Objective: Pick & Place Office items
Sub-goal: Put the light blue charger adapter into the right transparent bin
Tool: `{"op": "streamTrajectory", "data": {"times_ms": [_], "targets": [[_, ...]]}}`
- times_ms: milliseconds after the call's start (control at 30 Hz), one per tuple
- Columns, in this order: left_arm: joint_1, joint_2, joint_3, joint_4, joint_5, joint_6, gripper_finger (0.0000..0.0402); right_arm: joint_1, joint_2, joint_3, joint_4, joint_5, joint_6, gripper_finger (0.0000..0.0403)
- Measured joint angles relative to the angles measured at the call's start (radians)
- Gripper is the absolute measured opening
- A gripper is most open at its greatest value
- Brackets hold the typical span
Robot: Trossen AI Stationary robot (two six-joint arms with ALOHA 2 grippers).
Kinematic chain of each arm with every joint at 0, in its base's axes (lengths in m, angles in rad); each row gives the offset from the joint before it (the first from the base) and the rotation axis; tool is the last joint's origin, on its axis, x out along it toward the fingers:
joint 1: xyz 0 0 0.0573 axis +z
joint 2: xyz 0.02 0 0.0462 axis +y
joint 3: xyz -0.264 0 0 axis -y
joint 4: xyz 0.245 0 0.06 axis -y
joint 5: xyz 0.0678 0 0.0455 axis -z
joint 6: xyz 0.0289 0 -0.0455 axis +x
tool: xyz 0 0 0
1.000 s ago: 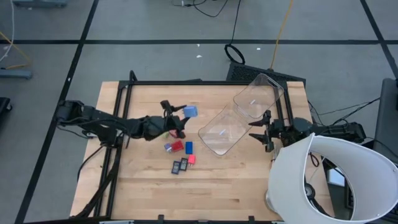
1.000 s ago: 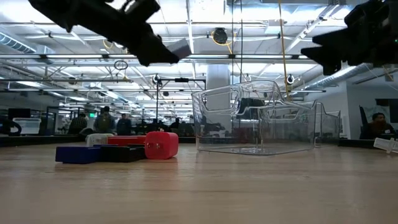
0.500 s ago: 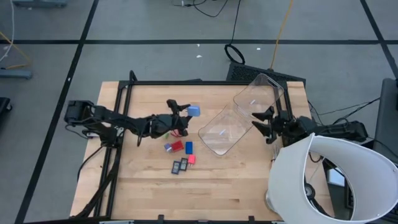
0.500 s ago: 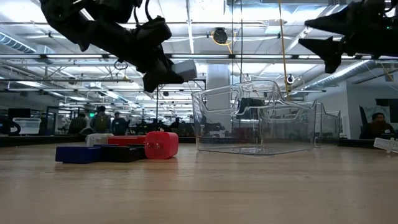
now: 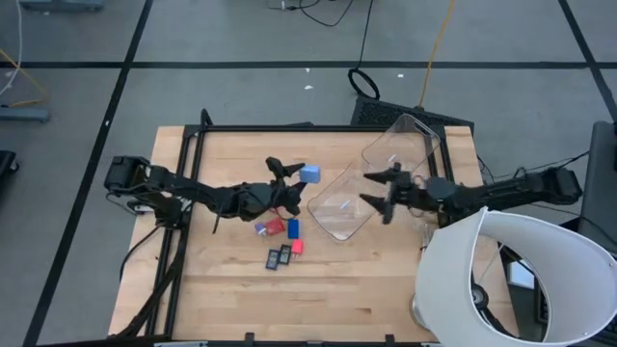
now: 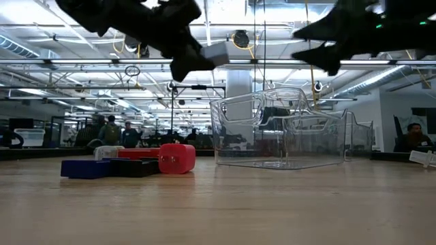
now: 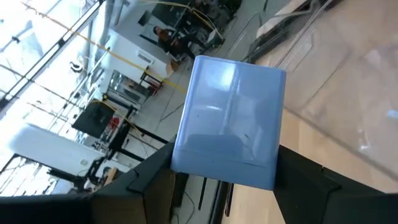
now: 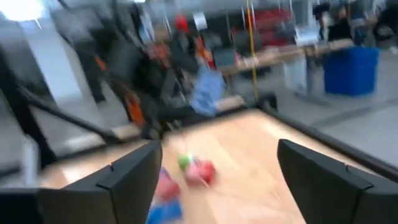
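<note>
Light-blue block (image 5: 310, 173) sits clamped in the left gripper (image 5: 301, 177), raised over the table (image 5: 222, 289) middle, just beside the bins (image 5: 386, 178). Right gripper (image 5: 378, 189) hangs over the bins, fingers spread wide. Other blocks (image 5: 281, 229) lie near the table's middle.

Count, high view:
- 1 light-blue block (image 5: 310, 173), off the table, about 12 o'clock of the pile
- 2 red blocks: one (image 5: 275, 226) mid-pile, one (image 5: 297, 247) at its 5 o'clock
- 2 blue blocks: one (image 5: 293, 228) at 3 o'clock of the first red, one (image 5: 260, 229) at its 9 o'clock
- 2 dark flat rectangles (image 5: 280, 257), side by side, 6 o'clock of the pile
- 2 clear bins (image 5: 378, 177)
- 2 arms

Green piece: can't confirm a count.
</note>
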Motion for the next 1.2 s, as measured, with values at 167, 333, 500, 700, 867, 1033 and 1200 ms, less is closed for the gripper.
{"op": "streamTrajectory", "data": {"times_ms": [167,333,500,700,867,1033,1200], "targets": [[-0.009,0.105,0.082,-0.003,0.017,0.025,0.0225,-0.076,0.175,0.112,0.073,-0.024,0.006,0.0329],[-0.014,0.199,0.152,-0.003,-0.032,0.063,0.0225,-0.156,0.311,0.153,0.172,-0.184,0.091,0.0326],[-0.027,0.210,0.177,0.001,-0.087,0.046,0.0225,-0.178,0.380,0.151,0.195,-0.247,0.113,0.0318],[-0.040,0.202,0.178,0.043,-0.105,0.109,0.0225,-0.177,0.384,0.153,0.192,-0.247,0.176,0.0316],[-0.044,0.203,0.178,0.049,-0.024,0.114,0.0225,-0.170,0.384,0.153,0.216,-0.249,0.182,0.0316],[-0.039,0.203,0.178,0.055,0.018,0.102,0.0225,-0.163,0.402,0.153,0.263,-0.258,0.184,0.0315],[-0.031,0.203,0.178,0.054,0.022,0.122,0.0225,-0.160,0.436,0.155,0.318,-0.271,0.194,0.0315]]}}
